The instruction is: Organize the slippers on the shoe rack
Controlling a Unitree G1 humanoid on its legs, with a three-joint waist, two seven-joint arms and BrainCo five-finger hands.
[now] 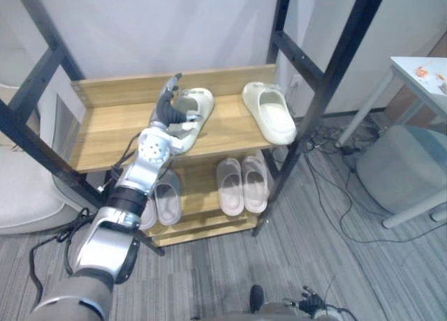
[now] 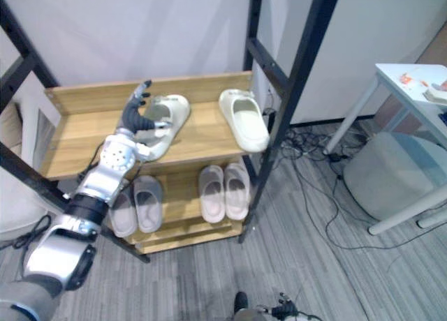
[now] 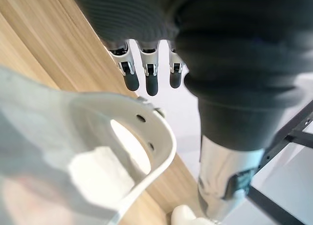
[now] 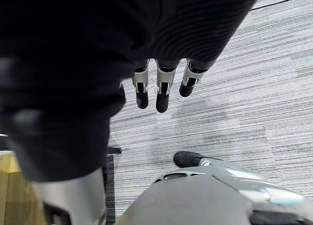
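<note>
Smooth moulded cream slipper (image 1: 200, 103) sits on the wooden top shelf (image 1: 105, 129). The left hand (image 1: 166, 112) is right up against it, fingers (image 1: 174, 81) straight and pointing up (not curled round it). Its twin (image 1: 269, 113) lies well apart, and the right hand (image 4: 157, 88) hangs loose-fingered over grey ribbed carpet (image 4: 234, 112).

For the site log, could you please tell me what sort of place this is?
Probably an office or lab corner, not a home hallway: a wooden shoe rack with slippers stands on grey carpet strewn with cables, beside a white table.
</note>
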